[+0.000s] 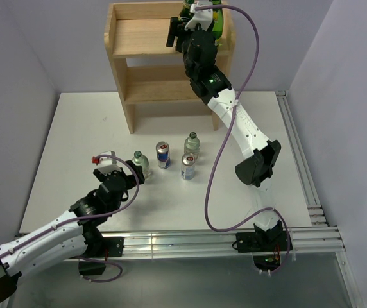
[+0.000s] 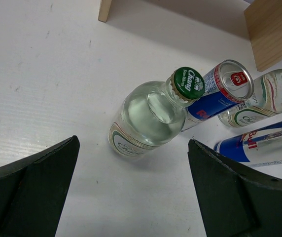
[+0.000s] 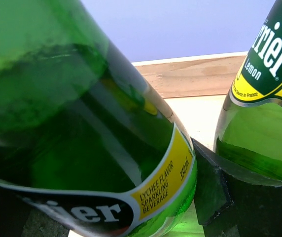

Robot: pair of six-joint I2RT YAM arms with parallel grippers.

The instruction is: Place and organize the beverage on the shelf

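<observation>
Atop the shelf [image 1: 144,37] at the desk's [image 1: 74,147] far edge, our right gripper [image 1: 204,11] clasps a green bottle [image 3: 72,138] upright beside its twin bottle [image 3: 264,123]; left gripper [image 2: 133,163] gapes.

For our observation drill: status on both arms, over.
Left gripper open over clear bottle. Right gripper shut on green bottle at shelf top tier. Second green bottle alongside.

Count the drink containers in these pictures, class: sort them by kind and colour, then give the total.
Green bottles: 2
Clear bottles: 2
Cans: 2
Total: 6
</observation>
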